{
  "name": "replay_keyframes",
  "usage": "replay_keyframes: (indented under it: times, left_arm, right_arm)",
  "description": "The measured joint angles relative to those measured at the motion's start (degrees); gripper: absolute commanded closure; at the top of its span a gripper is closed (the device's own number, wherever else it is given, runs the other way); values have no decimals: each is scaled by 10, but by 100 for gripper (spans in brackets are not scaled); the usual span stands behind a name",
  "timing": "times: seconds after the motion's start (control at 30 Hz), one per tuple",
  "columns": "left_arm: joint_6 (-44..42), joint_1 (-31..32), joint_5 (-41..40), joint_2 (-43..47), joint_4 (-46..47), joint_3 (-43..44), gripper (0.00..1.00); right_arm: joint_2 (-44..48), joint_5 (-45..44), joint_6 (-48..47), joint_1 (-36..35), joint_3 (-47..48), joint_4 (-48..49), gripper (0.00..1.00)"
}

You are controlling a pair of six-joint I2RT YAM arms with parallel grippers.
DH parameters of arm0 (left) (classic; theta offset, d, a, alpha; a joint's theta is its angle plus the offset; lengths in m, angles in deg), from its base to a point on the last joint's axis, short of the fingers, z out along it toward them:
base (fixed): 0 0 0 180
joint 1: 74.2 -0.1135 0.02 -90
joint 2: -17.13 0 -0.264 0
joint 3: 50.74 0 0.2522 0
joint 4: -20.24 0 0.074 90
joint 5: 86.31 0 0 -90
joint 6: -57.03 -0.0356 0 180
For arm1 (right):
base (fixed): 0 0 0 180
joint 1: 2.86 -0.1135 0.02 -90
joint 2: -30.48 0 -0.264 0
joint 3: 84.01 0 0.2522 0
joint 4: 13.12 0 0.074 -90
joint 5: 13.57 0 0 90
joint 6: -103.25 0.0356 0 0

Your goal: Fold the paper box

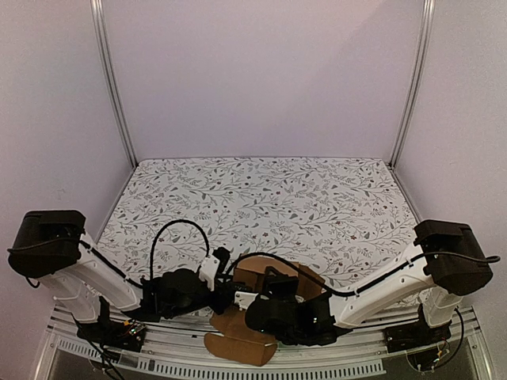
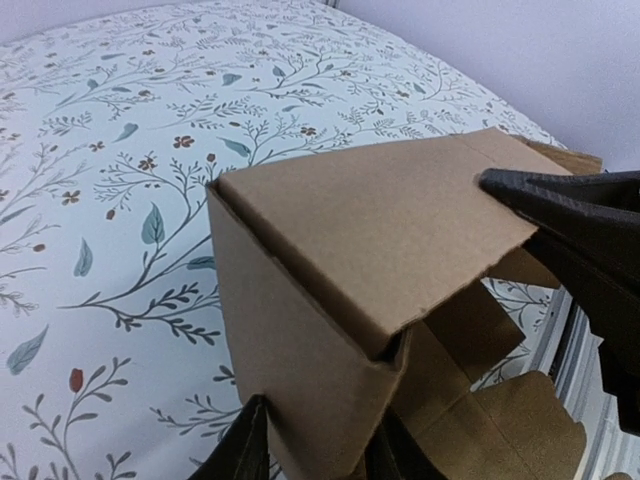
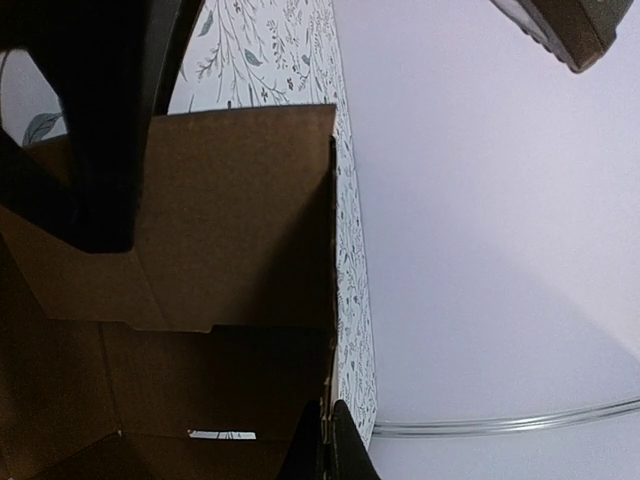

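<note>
Fingers [image 2: 245,452] of the left gripper [image 2: 318,445] straddle the lower corner of the paper box [image 2: 370,230], partly spread with a cardboard wall filling the gap between them. They appear to pinch it, though the contact itself is cut off at the bottom of the wrist view. That hold reads as an anchor: it keeps the half-formed shell upright, so the other arm has something firm to fold against.

Across from it, the right gripper [image 3: 325,445] has its fingers [image 3: 305,458] pressed together on the thin edge of the top panel (card this thin lets them meet almost completely). The left wrist view shows its dark tip at the far end of that same panel. Gripping at the very edge gives leverage to swing the panel down over the walls.

From above, the box sits between the two wrists at the near edge of the floral table [image 1: 261,198]. Its loose bottom flaps [image 1: 238,342] hang out over the front rail, unfolded. My judgement is that the body is roughly squared up while the closing folds remain undone.
</note>
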Motion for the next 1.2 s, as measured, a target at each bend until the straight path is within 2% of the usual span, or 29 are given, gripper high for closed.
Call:
replay_keyframes:
  times: [0.63,0.93,1.1,1.2]
  left_arm:
    - [44,76,-132,-40,75,-23,68]
    - [45,89,-153,-56,96,-26,83]
    - [24,89,-169,-56,91,-22,95]
    - [10,89,-181,-55,75,-13,100]
  right_arm:
    - [-31,-46,-8,-38,-1,26,100]
    - [-33,-53,-6,-45,-1,27,99]
    - [-33,-49,0,-47,2,23,89]
    - [-33,-42,7,-54,9,16,69]
